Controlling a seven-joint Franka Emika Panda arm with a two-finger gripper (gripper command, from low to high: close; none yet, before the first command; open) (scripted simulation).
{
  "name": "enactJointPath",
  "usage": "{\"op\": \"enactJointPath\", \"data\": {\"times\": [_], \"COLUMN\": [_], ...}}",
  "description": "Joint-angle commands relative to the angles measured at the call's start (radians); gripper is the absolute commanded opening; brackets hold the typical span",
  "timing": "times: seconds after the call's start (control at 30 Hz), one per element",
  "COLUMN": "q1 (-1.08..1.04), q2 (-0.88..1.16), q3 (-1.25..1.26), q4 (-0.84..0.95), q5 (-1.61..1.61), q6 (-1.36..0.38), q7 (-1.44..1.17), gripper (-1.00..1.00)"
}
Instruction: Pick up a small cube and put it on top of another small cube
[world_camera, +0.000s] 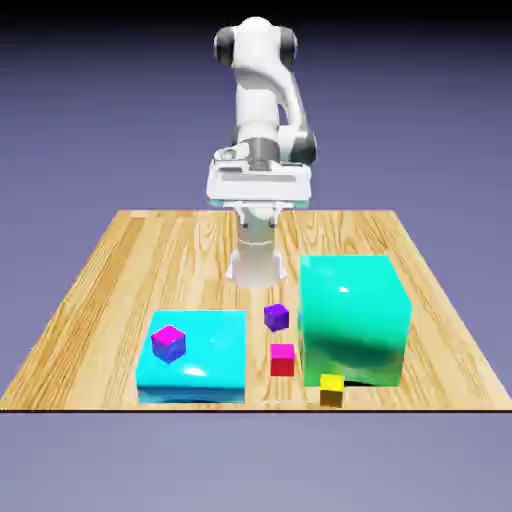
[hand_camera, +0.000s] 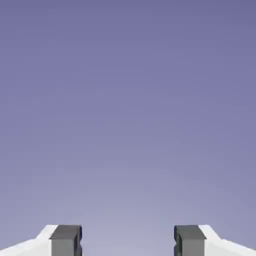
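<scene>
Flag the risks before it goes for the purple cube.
1. The purple cube sits close beside the tall teal block, with the red cube just in front; open fingers could clip either one.
2. The magenta-topped cube rests on the cyan block, so the stacking spot is small and raised; an off-centre release could topple the purple cube.
3. The hand view shows only backdrop, so it gives no cue for alignment yet.

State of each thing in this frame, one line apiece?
claw: open, empty, facing only backdrop
purple cube: on the table, untouched
magenta-topped cube: sitting on the flat cyan block, nothing stacked on it
red cube: on the table
yellow cube: on the table, by the tall teal block
</scene>
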Motion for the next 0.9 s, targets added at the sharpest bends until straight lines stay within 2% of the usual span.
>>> {"op": "enactJointPath", "data": {"times": [0.0,0.47,0.87], "q1": [0.005,-0.058,-0.016], "q2": [0.005,0.181,0.231], "q3": [-0.002,-0.133,-0.049], "q4": [-0.004,0.046,-0.029], "q5": [0.039,0.603,1.117], "q6": [-0.006,-0.064,-0.075], "q7": [-0.044,-0.652,-1.174], "gripper": [0.00,0.00,0.00]}}
